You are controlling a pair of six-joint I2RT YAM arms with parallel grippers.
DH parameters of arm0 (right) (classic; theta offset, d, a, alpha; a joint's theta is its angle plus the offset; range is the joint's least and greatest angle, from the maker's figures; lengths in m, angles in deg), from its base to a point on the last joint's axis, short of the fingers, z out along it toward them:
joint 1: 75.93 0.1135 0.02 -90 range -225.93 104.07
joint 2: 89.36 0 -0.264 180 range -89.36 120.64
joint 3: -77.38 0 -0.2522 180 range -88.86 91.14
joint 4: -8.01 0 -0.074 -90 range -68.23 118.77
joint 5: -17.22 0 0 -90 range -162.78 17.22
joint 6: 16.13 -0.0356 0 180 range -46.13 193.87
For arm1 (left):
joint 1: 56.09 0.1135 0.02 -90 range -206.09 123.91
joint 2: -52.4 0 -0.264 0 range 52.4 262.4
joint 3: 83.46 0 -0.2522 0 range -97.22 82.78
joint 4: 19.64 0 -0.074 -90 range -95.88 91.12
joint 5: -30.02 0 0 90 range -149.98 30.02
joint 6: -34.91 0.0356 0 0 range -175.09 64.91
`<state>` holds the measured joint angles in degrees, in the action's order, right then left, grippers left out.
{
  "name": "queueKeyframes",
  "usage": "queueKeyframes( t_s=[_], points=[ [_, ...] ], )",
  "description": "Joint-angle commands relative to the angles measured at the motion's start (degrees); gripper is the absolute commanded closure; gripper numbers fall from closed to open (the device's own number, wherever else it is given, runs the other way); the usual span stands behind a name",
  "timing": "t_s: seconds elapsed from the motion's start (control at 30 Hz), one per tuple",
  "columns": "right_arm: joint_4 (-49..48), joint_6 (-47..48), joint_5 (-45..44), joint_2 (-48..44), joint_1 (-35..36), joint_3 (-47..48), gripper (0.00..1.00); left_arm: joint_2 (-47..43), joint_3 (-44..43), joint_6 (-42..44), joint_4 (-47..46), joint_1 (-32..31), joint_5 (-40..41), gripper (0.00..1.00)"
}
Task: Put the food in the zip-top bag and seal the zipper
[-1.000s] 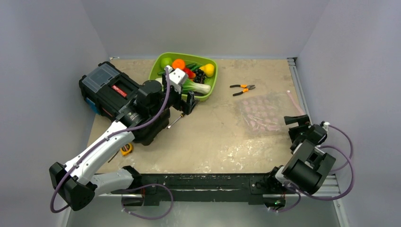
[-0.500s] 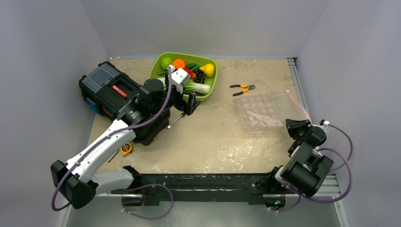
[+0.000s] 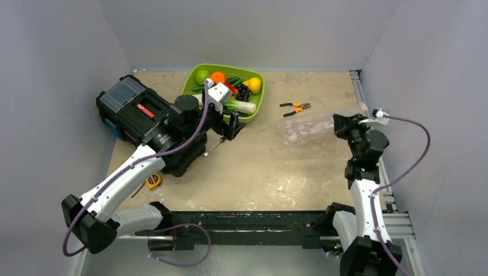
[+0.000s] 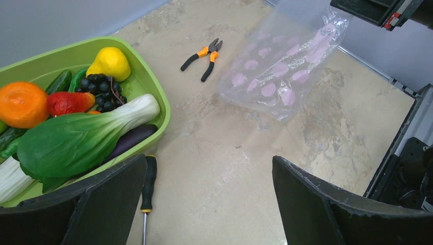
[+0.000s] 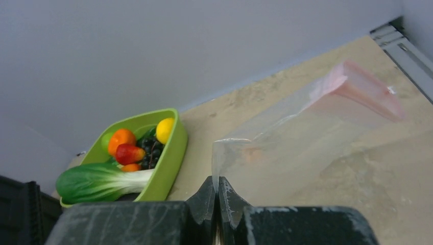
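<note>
The food (image 3: pixel 227 86) lies heaped in a lime-green tray (image 3: pixel 190 86) at the back: bok choy (image 4: pixel 87 135), orange (image 4: pixel 20 104), lemon (image 4: pixel 110 64), red pepper (image 4: pixel 69 102), grapes (image 4: pixel 104 87) and eggplant (image 4: pixel 130 140). My left gripper (image 3: pixel 233 123) hovers open and empty just in front of the tray. My right gripper (image 3: pixel 340 122) is shut on the near edge of the zip-top bag (image 3: pixel 308 126), whose right end is raised while its left end sags to the table. A pinkish zipper band (image 5: pixel 365 94) runs along the bag's right end.
A black toolbox (image 3: pixel 141 115) sits at the left under my left arm. Orange-handled pliers (image 3: pixel 295 108) lie just behind the bag. A screwdriver (image 4: pixel 148 184) lies by the tray's front wall and a yellow tape measure (image 3: pixel 153 181) near the front left. A metal rail (image 3: pixel 362 92) lines the right edge.
My right gripper shut on the bag's near edge, then rose and swung toward the back, lifting the right end off the table. The left arm barely moved.
</note>
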<state>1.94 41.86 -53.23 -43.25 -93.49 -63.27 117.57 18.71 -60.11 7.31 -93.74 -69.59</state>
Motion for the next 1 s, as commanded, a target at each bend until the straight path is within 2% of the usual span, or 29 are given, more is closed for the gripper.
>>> queueKeyframes(
  t_s=[0.0,0.1,0.3,0.43,0.53,0.67,0.77,0.87,0.97],
  points=[
    [10.3,8.9,-6.2,0.1,7.7,8.0,1.00,-0.5,-2.3,-1.1,-1.1,-0.3,-0.2,0.08],
    [15.1,13.6,-6.5,1.0,13.6,13.2,1.00,-0.7,-2.5,-1.1,-0.8,-0.2,1.5,0.08],
    [21.9,20.4,-10.4,4.5,30.5,20.2,1.00,-2.4,-2.0,-0.6,-0.7,-0.2,5.1,0.09],
    [24.2,24.4,-17.4,8.8,43.6,22.9,1.00,-3.0,-2.0,-2.1,-0.4,-0.2,8.7,0.09],
    [26.1,27.3,-26.9,13.2,55.2,24.8,1.00,-2.5,-2.0,-3.1,-0.5,-0.2,10.6,0.10],
    [26.0,30.2,-32.0,18.9,66.6,26.5,1.00,-1.8,-2.7,-4.0,0.6,-0.3,14.0,0.11],
    [24.1,30.1,-32.7,19.5,70.0,27.0,1.00,-1.9,-2.5,-3.8,0.5,-0.2,15.4,0.11],
    [21.1,28.0,-32.9,17.9,70.1,27.1,1.00,-2.1,-2.5,-2.4,0.3,-0.1,12.4,0.12],
    [20.1,22.3,-40.2,15.8,70.1,28.7,1.00,-3.2,-1.3,-0.8,-1.4,-0.2,8.5,0.12]
  ],
)
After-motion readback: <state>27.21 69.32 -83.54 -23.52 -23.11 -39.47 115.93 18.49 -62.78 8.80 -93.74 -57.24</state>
